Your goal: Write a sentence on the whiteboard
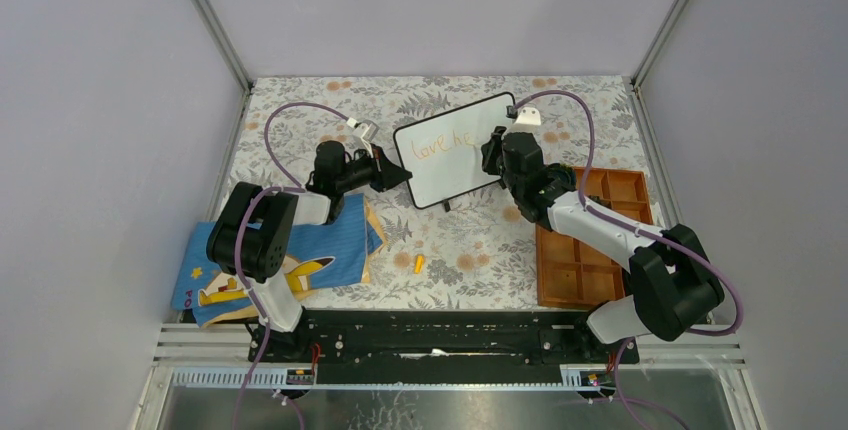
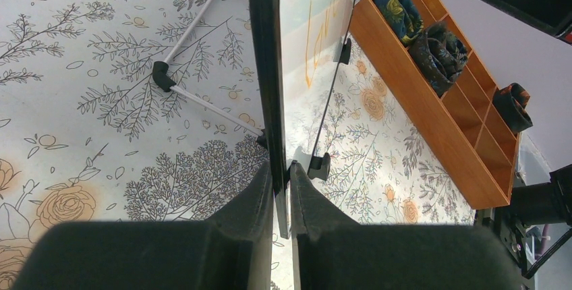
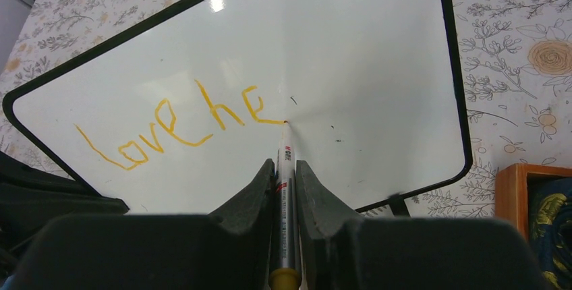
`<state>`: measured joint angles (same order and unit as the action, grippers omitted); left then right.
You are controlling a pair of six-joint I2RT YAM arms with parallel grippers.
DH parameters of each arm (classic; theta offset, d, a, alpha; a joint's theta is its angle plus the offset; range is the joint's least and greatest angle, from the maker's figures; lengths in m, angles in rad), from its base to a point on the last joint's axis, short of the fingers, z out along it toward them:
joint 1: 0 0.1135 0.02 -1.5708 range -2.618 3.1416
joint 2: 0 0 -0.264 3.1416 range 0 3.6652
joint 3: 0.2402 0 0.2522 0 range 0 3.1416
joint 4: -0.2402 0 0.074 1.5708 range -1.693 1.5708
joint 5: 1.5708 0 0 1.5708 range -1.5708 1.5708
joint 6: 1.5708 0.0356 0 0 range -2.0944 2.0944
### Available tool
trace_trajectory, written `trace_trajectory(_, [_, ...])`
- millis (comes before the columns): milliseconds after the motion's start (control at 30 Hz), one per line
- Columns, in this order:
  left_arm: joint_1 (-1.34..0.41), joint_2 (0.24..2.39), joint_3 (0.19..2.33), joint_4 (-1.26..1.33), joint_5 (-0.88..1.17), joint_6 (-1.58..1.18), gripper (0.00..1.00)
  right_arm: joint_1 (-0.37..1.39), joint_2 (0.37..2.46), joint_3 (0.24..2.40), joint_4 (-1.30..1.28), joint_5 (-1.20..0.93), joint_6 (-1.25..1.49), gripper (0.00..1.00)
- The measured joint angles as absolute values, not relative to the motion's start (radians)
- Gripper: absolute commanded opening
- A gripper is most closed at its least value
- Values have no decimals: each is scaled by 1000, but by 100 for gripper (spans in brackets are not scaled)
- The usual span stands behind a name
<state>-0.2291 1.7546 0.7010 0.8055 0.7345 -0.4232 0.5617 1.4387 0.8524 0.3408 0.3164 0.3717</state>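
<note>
Right wrist view: the right pincer [image 3: 278, 167] pinches a marker [image 3: 286, 195], its tip touching the whiteboard [image 3: 364, 47] just after "love he" — the sentence [image 3: 175, 125] as it stands, in orange script. The left pincer [image 2: 281, 175] is pressed onto the board's black-framed edge — the board stands tilted on the floral counter [image 1: 470, 240], between both arms, near a wooden tray [image 1: 585, 270].

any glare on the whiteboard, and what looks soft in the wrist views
Right wrist view: one glare spot near the whiteboard's top edge; the sentence is sharp, the marker soft near the lens. Left wrist view: left gripper dark and soft, table crisp. Top view: even light.
</note>
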Motion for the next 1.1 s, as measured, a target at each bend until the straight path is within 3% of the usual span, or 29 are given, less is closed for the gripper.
trace_trajectory(1100, [-229, 1754, 701, 803, 735, -415, 0, 539, 1412, 853, 395, 331, 383, 0])
